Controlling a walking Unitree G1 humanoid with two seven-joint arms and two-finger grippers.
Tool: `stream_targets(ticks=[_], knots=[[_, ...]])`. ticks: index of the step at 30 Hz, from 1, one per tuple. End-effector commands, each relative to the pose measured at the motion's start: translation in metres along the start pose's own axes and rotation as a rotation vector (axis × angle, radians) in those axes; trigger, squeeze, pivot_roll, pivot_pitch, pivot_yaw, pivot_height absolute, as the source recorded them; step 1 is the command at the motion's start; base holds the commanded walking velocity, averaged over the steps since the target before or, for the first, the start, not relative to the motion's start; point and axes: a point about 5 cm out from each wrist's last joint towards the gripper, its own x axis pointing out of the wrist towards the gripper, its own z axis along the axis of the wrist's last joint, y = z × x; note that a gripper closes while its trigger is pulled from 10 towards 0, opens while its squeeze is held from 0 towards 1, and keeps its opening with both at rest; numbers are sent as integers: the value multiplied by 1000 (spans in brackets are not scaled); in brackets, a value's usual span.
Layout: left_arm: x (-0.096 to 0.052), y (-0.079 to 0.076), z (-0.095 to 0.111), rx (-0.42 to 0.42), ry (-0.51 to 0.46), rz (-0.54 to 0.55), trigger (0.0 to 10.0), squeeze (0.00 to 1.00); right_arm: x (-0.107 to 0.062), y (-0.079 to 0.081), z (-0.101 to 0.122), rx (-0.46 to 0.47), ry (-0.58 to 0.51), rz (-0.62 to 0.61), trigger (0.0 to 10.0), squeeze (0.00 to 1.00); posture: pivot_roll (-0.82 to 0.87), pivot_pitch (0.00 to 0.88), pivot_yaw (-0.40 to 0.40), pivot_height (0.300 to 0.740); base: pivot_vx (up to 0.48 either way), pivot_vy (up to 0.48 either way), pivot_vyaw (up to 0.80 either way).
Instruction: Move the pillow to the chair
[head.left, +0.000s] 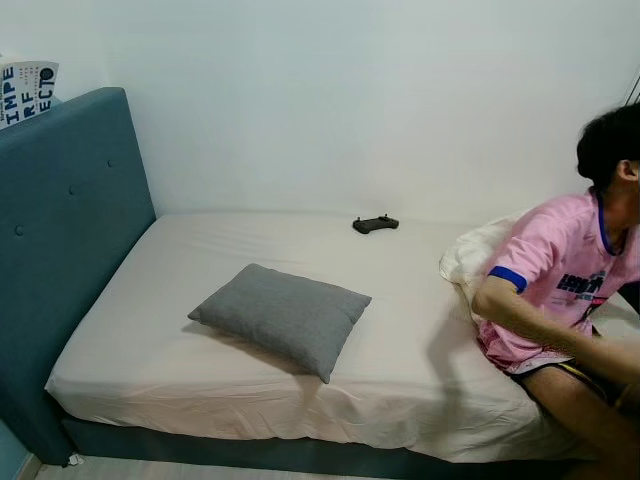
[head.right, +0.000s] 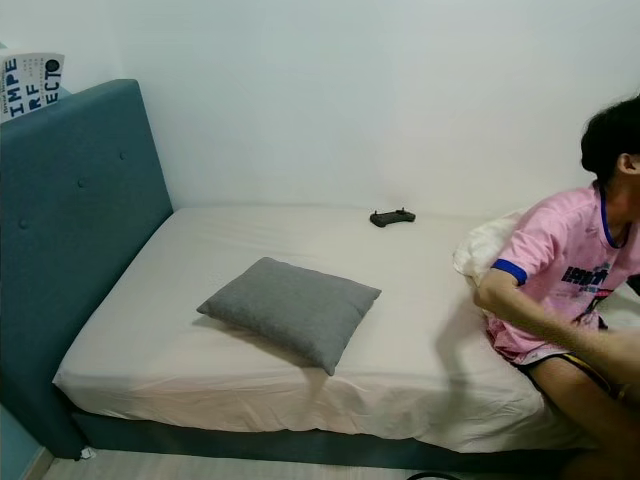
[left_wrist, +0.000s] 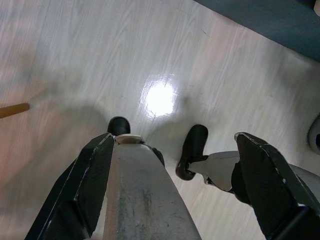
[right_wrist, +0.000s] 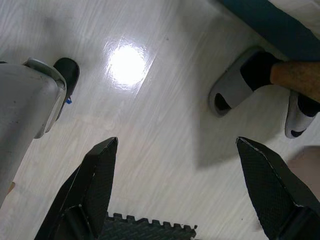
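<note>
A grey square pillow (head.left: 281, 318) lies flat on the bed's pale sheet (head.left: 200, 250), near the front edge and a little left of centre. My left gripper (left_wrist: 175, 185) hangs open over the pale wood floor, with my own legs and feet below it. My right gripper (right_wrist: 177, 185) hangs open over the floor too, nothing between its fingers. Both are well away from the pillow.
A blue padded headboard (head.left: 60, 250) stands at the bed's left end. A black game controller (head.left: 375, 224) lies near the wall. A person in a pink shirt (head.left: 565, 280) sits on the bed's right end, feet in grey slippers (right_wrist: 235, 87) on the floor. A dark foam mat (right_wrist: 145, 227) lies below.
</note>
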Motion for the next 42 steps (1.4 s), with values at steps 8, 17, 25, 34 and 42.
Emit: stream_targets(ticks=[8, 17, 25, 34, 42], knots=[[0, -3, -6, 12, 31, -10, 10000, 0, 0, 0, -6, 14, 15, -3, 10000, 0, -72, 0, -41, 740, 0, 0, 0], [-3, 3, -15, 25, 55, 2, 10000, 0, 0, 5, -12, 28, 27, 8, 10000, 0, -55, 0, -34, 740, 0, 0, 0], [-3, 8, -10, 14, 42, 16, 10000, 0, 0, 6, -8, 6, 16, 7, 10000, 0, -50, 0, -31, 740, 0, 0, 0], [0, 0, -4, 5, 24, 2, 10000, 0, 0, 2, -4, 0, 12, -2, 10000, 0, -78, 0, -34, 740, 0, 0, 0], [0, -1, -3, 51, 38, -15, 10000, 0, 0, 3, -2, 47, 7, -15, 10000, 0, -69, 0, -10, 740, 0, 0, 0]])
